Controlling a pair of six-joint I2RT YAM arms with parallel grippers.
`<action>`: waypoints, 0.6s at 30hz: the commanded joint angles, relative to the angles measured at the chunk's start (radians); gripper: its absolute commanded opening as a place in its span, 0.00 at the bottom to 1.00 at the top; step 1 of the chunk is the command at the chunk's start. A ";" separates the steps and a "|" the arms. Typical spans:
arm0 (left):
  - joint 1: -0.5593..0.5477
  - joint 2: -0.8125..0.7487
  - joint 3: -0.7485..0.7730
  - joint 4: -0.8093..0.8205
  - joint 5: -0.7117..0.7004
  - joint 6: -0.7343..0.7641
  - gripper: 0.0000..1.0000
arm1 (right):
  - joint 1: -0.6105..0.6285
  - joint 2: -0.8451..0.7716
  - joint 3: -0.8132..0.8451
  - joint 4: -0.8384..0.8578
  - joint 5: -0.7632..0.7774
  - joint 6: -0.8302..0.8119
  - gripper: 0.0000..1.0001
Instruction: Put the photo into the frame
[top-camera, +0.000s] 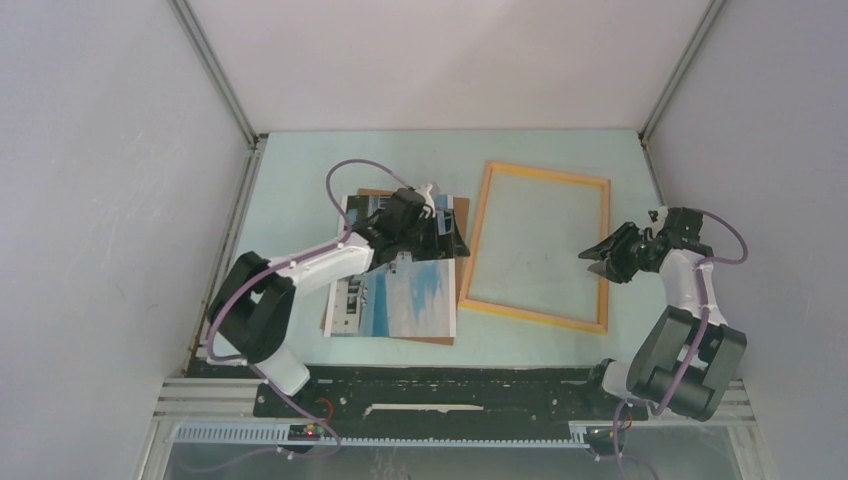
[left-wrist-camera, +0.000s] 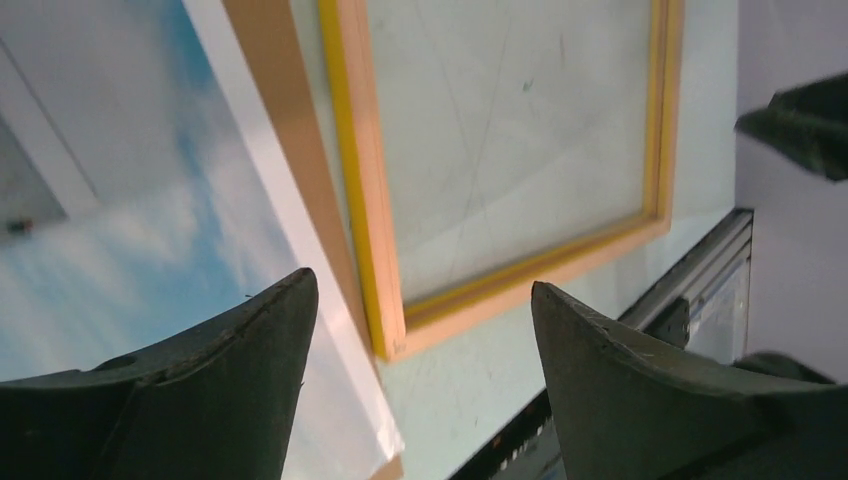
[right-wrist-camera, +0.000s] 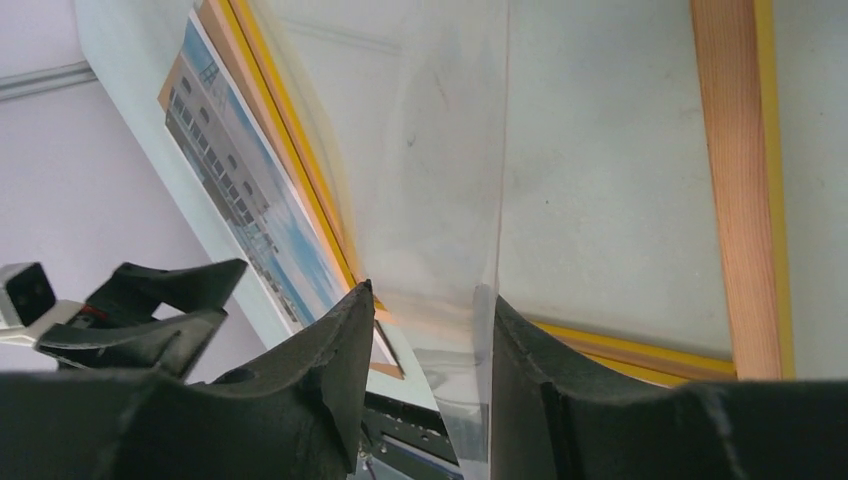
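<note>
The photo (top-camera: 410, 300) of a white building under blue sky lies face up at the left, on top of a brown backing board (top-camera: 460, 215). To its right, the yellow-orange frame (top-camera: 548, 173) lies flat. My left gripper (top-camera: 437, 238) hovers open over the photo's right edge (left-wrist-camera: 120, 230), with nothing between its fingers (left-wrist-camera: 250, 370); the frame's near-left corner (left-wrist-camera: 390, 330) shows just beyond. My right gripper (top-camera: 588, 260) is at the frame's right rail. Its jaws stand apart, and a raised clear sheet (right-wrist-camera: 440, 200) passes between them, lying against one finger (right-wrist-camera: 530, 350).
Grey enclosure walls close in the pale green table (top-camera: 540, 345) on three sides. A black rail (top-camera: 450, 385) carrying the arm bases runs along the near edge. In the right wrist view my left gripper (right-wrist-camera: 130, 310) shows at the lower left.
</note>
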 joint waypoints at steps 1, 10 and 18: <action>-0.001 0.079 0.099 0.134 -0.076 -0.014 0.85 | 0.016 -0.037 0.004 0.044 0.046 0.021 0.51; 0.001 0.231 0.126 0.319 -0.053 -0.015 0.84 | 0.024 -0.062 -0.062 0.186 0.028 0.100 0.50; 0.008 0.277 0.099 0.388 -0.036 0.009 0.73 | 0.021 -0.063 -0.062 0.171 -0.002 0.046 0.40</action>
